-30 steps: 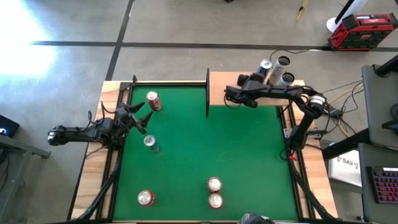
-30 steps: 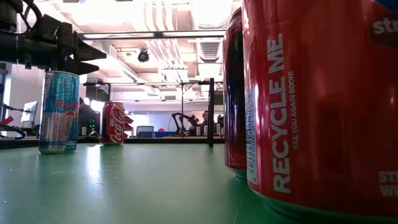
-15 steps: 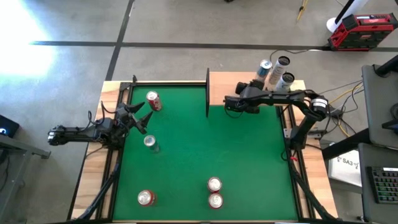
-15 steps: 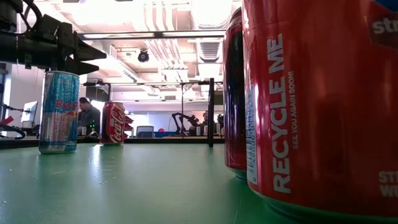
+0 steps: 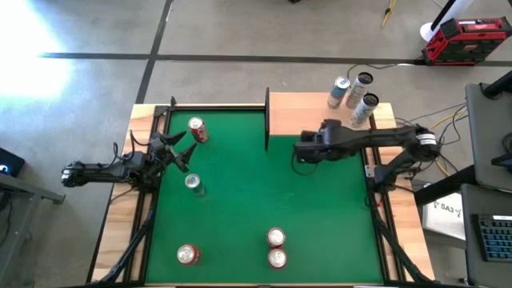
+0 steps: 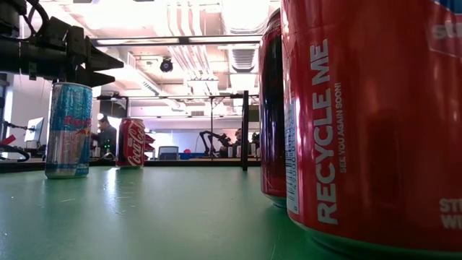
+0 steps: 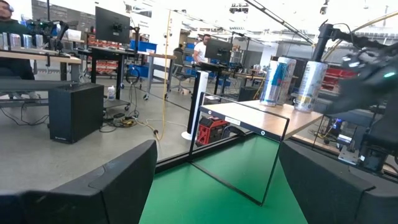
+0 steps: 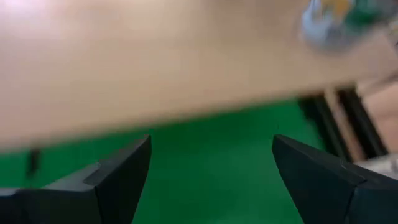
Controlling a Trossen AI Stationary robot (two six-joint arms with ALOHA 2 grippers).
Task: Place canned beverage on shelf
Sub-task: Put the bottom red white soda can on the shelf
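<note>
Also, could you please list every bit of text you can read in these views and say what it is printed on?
"RECYCLE ME", with "SEE YOU AGAIN SOON!" beside it: nearest red can.
"Coca-Cola" script: far red can.
Lettering on the tall blue can: partly cut off, not readable.
"SA3": white box beside the table.

One camera hangs overhead, looking straight down on the whole table (image 5: 256, 200). Another sits at felt level, so near a red can (image 6: 372, 123) that it fills half its view, facing the far shelf post. Each wrist camera looks out between its own dark fingers; both see the shelf (image 7: 249, 118), which the overhead one shares.
</note>
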